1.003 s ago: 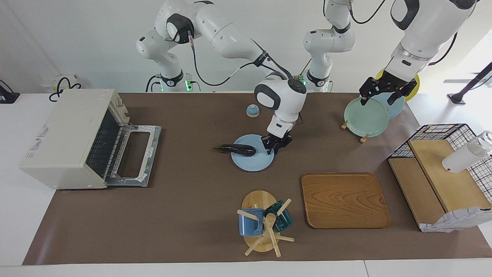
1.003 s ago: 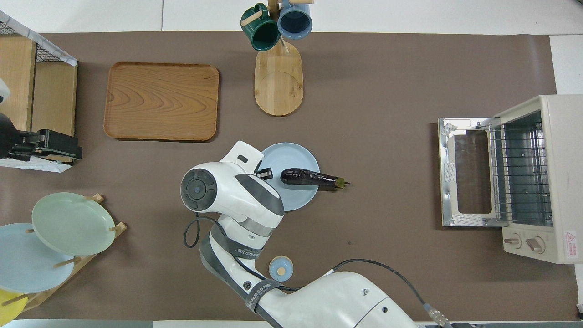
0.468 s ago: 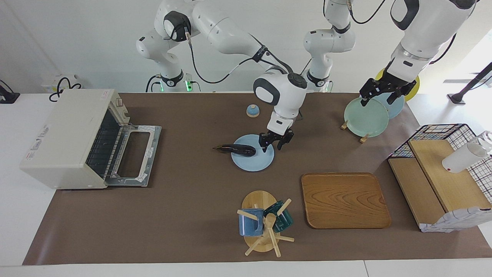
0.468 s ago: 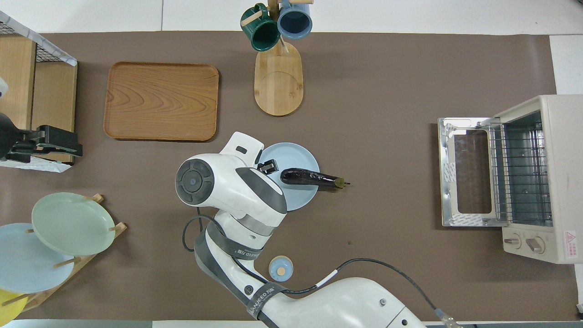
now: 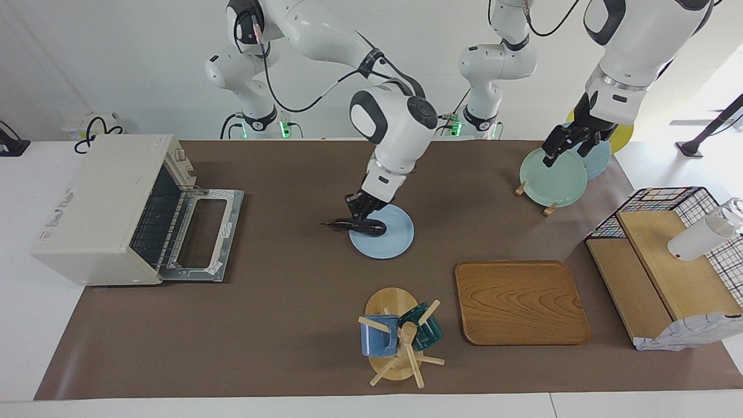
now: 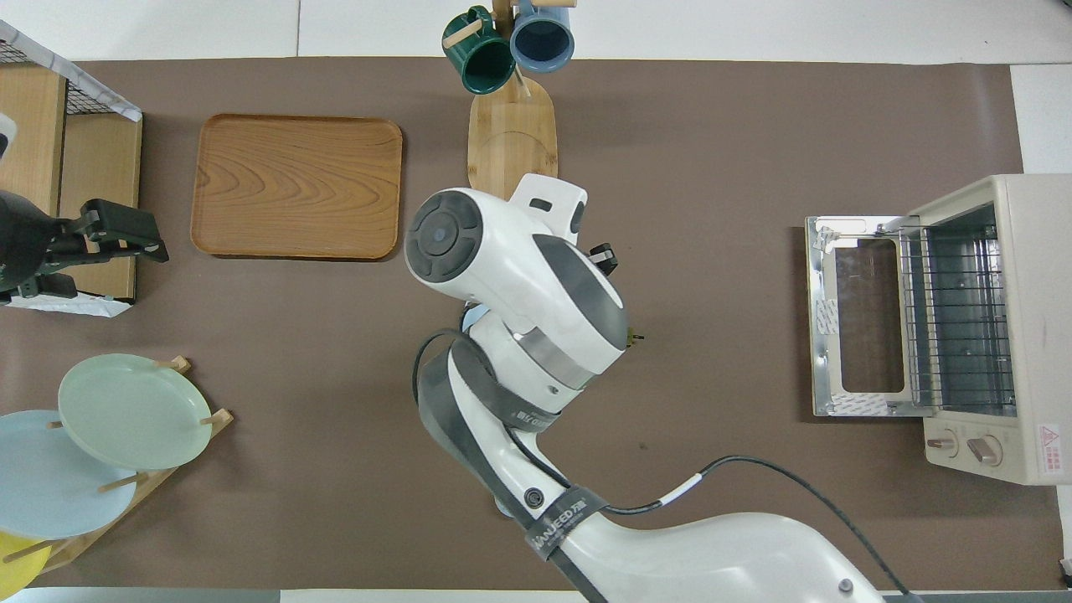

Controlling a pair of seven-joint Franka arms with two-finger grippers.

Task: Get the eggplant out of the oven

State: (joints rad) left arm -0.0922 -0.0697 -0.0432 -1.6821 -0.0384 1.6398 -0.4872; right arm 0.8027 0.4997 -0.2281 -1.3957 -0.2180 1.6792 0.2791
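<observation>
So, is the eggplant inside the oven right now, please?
No, the eggplant lies on the blue plate, apart from the open oven.

Matt brown sheet-covered counter [image 5: 278, 325]; boxy cream-white painted oven [image 5: 98, 209] with a bright metal door frame and wire rack; glossy dark purple eggplant [image 5: 371, 229] on a smooth pale blue plate [image 5: 395, 238]; grained rectangular wooden tray [image 5: 519, 302].

white arms [image 5: 325, 35], grey joint caps, black cables [image 6: 737, 477].
</observation>
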